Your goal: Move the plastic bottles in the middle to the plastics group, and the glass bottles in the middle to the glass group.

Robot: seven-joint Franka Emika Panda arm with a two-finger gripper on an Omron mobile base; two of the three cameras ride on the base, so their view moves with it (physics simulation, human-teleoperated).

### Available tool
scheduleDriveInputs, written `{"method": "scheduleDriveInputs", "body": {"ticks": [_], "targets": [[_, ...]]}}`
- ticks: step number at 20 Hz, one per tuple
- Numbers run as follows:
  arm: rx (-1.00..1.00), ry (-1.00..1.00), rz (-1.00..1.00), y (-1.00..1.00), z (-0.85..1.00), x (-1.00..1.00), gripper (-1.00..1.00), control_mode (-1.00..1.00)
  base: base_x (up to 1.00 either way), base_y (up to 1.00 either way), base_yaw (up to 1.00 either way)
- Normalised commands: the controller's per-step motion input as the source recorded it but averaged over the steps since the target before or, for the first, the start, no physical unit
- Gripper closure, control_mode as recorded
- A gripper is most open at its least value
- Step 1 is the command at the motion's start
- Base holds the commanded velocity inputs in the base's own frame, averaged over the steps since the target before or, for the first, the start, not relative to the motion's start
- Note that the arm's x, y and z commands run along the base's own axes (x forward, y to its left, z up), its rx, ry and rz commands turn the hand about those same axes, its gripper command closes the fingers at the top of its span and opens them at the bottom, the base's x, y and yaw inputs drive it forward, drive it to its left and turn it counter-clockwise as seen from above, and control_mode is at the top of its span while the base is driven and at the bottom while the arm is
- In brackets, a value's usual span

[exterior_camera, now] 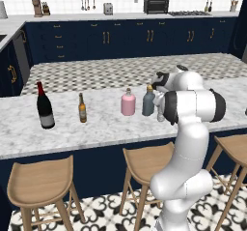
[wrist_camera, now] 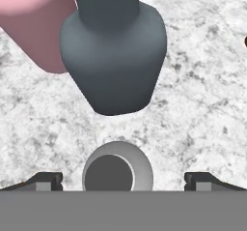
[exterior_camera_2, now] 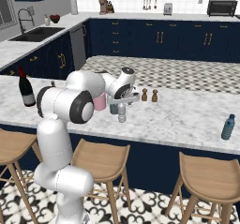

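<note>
The white arm's two-finger pincer (wrist_camera: 123,180) hung directly above the small slim clear, silvery-grey plastic bottle (exterior_camera_2: 122,112), its two dark fingertips (wrist_camera: 47,180) spread wide, one on either side of the bottle's pale round cap and well clear of it, pinching nothing. That bottle stood upright on the white marble desk (exterior_camera: 103,123), with the pincer's flat silver body just over its top in the right base view.

Taking the silvery-grey bottle as the landmark: the squat slate-blue glass bottle with a tan cap (wrist_camera: 114,51) stood just beyond it, close but apart in the hand view. The squat pink glass bottle with a narrow neck (exterior_camera: 128,103) stood just beside the slate-blue one, on its left in the left base view.

Farther left along the desk stood the small slim amber-brown bottle (exterior_camera: 82,108), and beyond that the tall dark wine bottle with a red top and pale label (exterior_camera: 45,107), well apart from the landmark. On the landmark's other side, two tiny brown shakers (exterior_camera_2: 149,95) stood near it, toward the far edge of the desk, and a teal-blue bottle (exterior_camera_2: 228,127) stood well apart near the right end.
</note>
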Motion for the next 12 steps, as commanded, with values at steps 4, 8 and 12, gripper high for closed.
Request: {"method": "scheduleDriveInputs", "body": {"ticks": [4, 8, 12], "targets": [[0.0, 0.0, 0.0, 0.01, 0.0, 0.0, 1.0, -1.0, 0.0, 0.0, 0.0], [0.0, 0.0, 0.0, 0.0, 0.0, -0.03, 1.0, -1.0, 0.0, 0.0, 0.0], [0.0, 0.0, 0.0, 0.0, 0.0, -0.16, 1.0, -1.0, 0.0, 0.0, 0.0]]}}
